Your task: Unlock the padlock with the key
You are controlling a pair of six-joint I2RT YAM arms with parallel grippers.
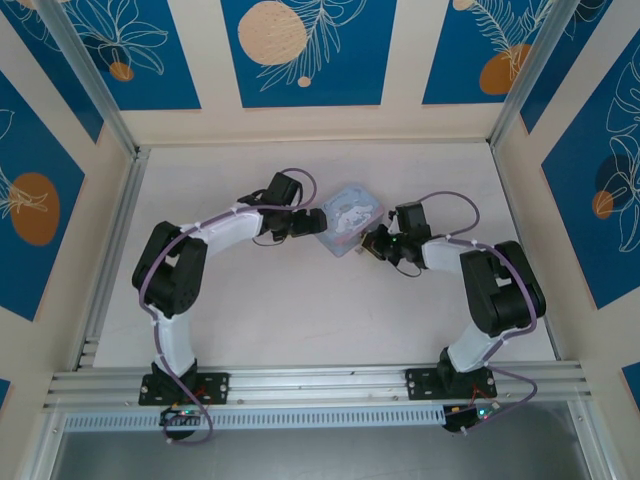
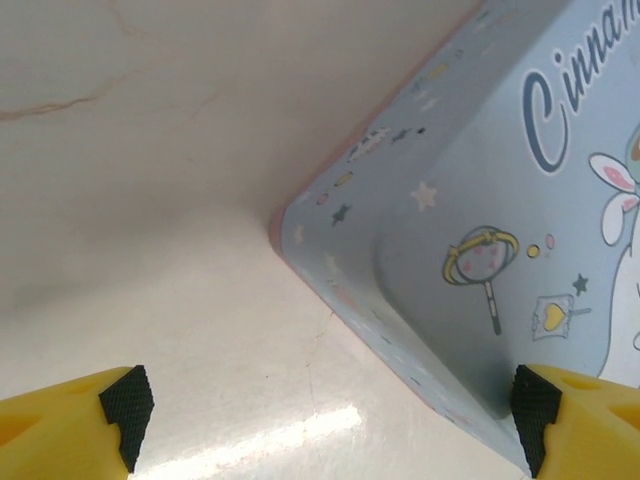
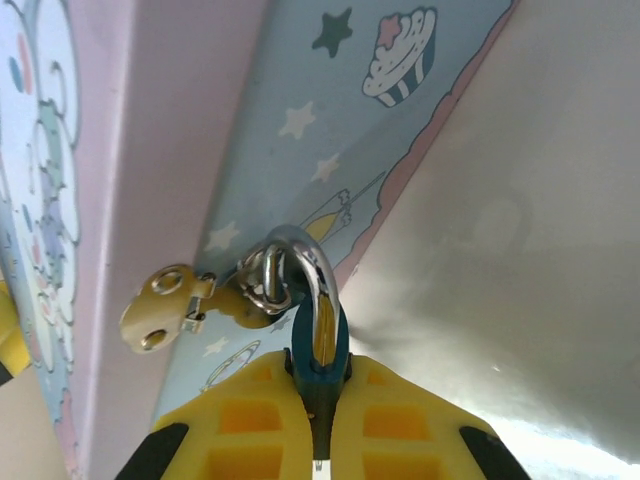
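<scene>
**Item 1: padlock, count 1.** The blue body is pinched edge-on between the 2 yellow fingers of my right gripper. The jaws are pressed nearly together, with only the thin body between them.
- The long axis runs straight out from my fingertips toward the side wall of the tin box.
- The silver shackle is the leading end and points away from me. The base of the body is buried between my fingers.
- The shackle loop passes through a small metal ring on the gold-coloured hasp, count 1, which sits against the box's star-printed side wall.
- I cannot tell whether the shackle is latched into the body, because my fingers hide that joint.

**Item 2: tin box, count 1.** It is light blue with cartoon print and lies on the white table between my 2 arms. In the overhead view it is turned corner-on to the bases.

**Item 3: left gripper.** The jaws are spread wide and hold nothing.
- In the wrist view, 1 rounded corner of the box lies between its 2 black ribbed pads, much nearer one pad than the other.
- That nearer pad overlaps the lid's edge in the picture. I cannot confirm contact.
- In the overhead view this gripper sits at the box's left side, and the right gripper sits at its near right side.
</scene>
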